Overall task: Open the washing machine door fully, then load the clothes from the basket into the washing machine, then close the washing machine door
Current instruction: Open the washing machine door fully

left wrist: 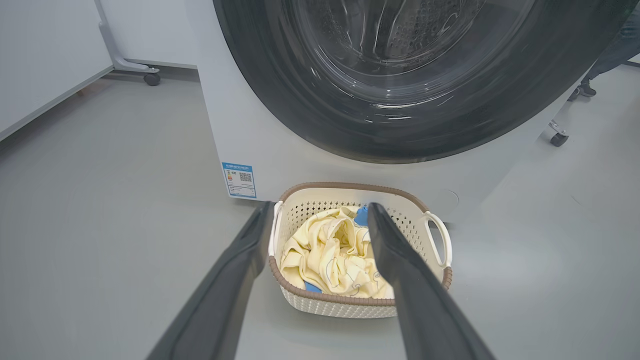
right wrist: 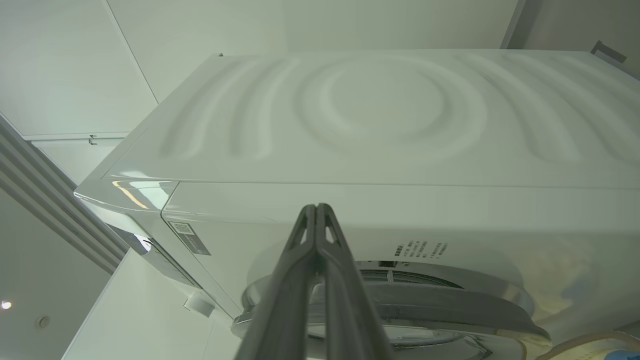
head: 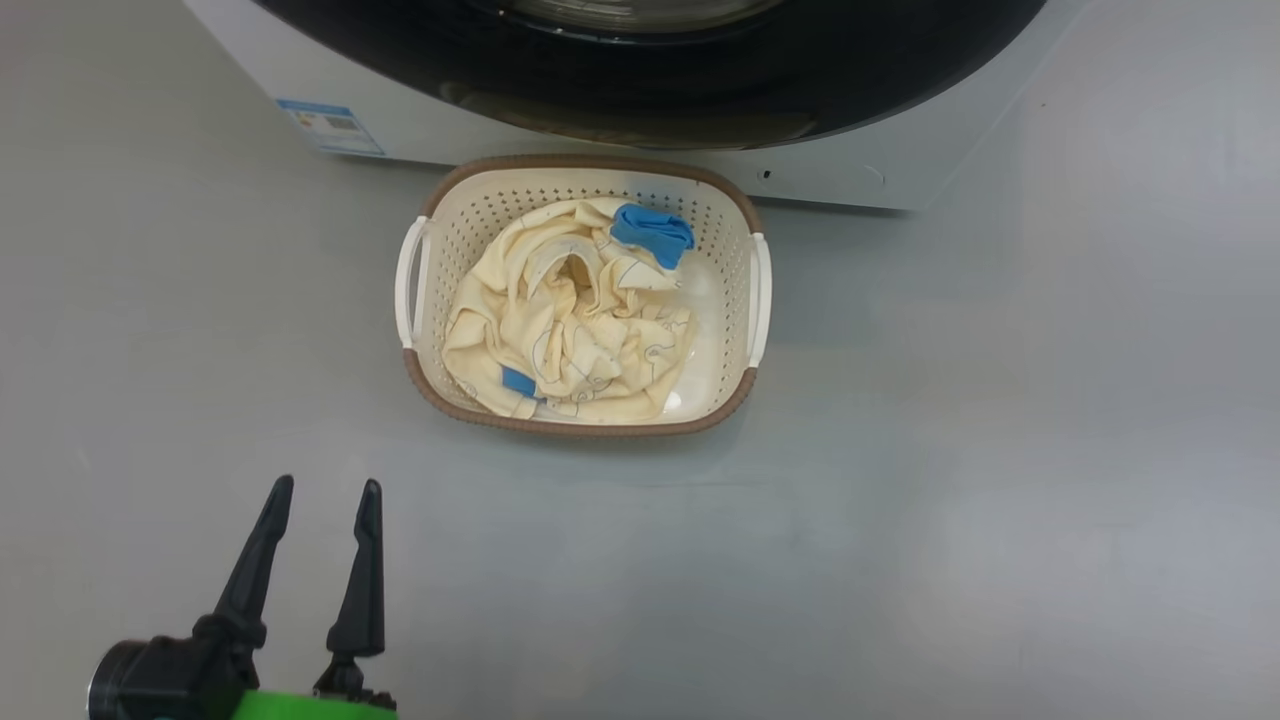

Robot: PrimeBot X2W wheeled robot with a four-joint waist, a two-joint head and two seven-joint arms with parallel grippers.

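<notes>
— Where's the basket [head: 580,162]?

— On the grey floor [head: 1000,500], mid head view, close up against the washing machine [head: 850,170], which stands at its 12 o'clock. The washing machine door [head: 700,90] hangs right above it, black rim and glass standing ajar from the white front.

— What's inside it?

— The clothes [head: 560,320]: a crumpled cream-yellow heap with thin grey line drawings, covering the bottom from 6 round to 1 o'clock. A folded blue cloth [head: 652,232] sits on top at 1 o'clock, against the far wall. A small blue patch [head: 518,381] peeks out at 7 o'clock. Bare, glossy bottom shows along 3 to 5 o'clock.

— Anything hanging over the rim?

— No, it all lies below the brown rim.

— And the left gripper [head: 328,483]?

— At 7 o'clock of the basket, well apart from it, fingers spread with nothing between them. Its wrist view frames the basket [left wrist: 350,186] and clothes [left wrist: 325,250] between the two fingers, with the door [left wrist: 280,100] at 12 o'clock.

— The right gripper [right wrist: 316,206]?

— Fingers pressed together, holding nothing, pointing at the washing machine's [right wrist: 400,115] white ribbed panel. Whether it touches, I cannot tell.

— The sticker?

— The blue sticker [head: 330,127] is at 10 o'clock of the basket.
</notes>
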